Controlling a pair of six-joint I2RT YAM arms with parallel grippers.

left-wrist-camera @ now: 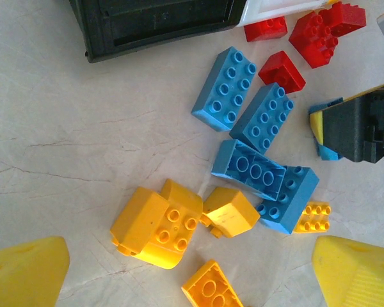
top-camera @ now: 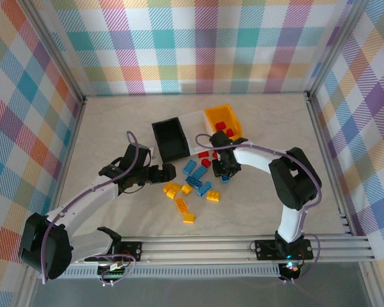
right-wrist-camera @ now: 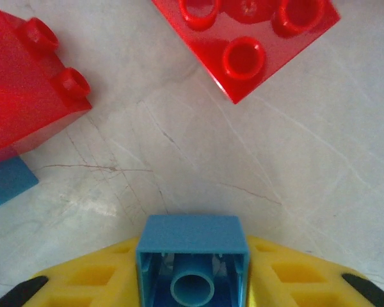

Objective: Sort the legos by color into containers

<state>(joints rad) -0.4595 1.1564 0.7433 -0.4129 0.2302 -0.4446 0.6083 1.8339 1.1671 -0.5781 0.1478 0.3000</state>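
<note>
Pale, finely cracked worktop, and the row of containers sits around its middle, toward the far edge. The white middle bin is partly hidden behind the right arm, and the black bin is cut off at the top of the left wrist view. The orange-yellow bin holds red bricks (glossy, studded). The right gripper is down just on the near side of the bins, its yellow ribbed pads pinching a blue brick, hollow underside facing the camera, lower part cropped. The left gripper hangs spread wide, fingers apart over the yellow-orange legos. The loose legos lie about the worktop's middle, the blue ones between the two grippers
</note>
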